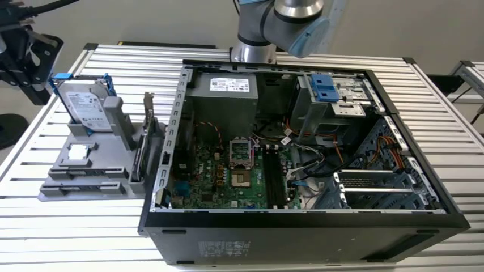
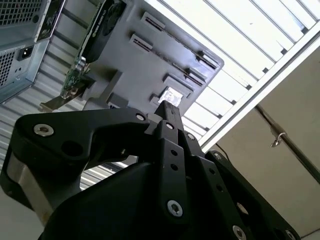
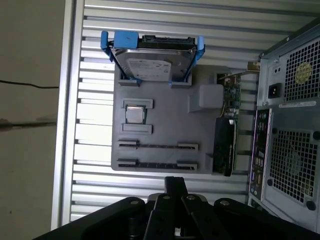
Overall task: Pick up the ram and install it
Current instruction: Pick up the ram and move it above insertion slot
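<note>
Two ram sticks stand on edge in the bracket slots of a grey holder: one ram stick and a second beside it, both thin and dark. My gripper hangs well above the table, just off the holder's edge nearest those sticks. Its black fingers are shut together with nothing between them, as the second wrist view also shows of the gripper. In the exterior view the holder lies to the left of the open computer case, whose motherboard memory slots face up.
The holder also carries a hard drive in a blue frame, a square processor chip and a graphics card on the side nearest the case. The arm comes in from behind the case. A black stand sits at the exterior view's left.
</note>
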Available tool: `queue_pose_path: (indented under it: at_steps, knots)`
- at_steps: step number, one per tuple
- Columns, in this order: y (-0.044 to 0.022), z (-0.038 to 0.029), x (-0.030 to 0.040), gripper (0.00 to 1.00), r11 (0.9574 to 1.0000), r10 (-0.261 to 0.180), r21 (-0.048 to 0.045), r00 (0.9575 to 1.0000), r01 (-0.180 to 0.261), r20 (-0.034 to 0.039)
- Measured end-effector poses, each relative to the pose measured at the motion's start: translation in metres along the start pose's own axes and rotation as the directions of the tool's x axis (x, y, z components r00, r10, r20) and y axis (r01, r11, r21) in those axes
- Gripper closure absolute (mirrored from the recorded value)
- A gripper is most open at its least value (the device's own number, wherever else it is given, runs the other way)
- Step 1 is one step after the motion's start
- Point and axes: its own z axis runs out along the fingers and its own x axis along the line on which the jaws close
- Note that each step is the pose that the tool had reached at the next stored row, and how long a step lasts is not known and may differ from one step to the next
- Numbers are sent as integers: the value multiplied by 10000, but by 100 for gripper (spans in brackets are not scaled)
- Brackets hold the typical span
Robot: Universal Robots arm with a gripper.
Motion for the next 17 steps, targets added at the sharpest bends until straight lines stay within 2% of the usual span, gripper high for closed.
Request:
queue_pose_path:
  at_steps: [17]
  knots:
    - [-7, 0, 0, 100, 10000, 0, -1, 10000, 0, 1]
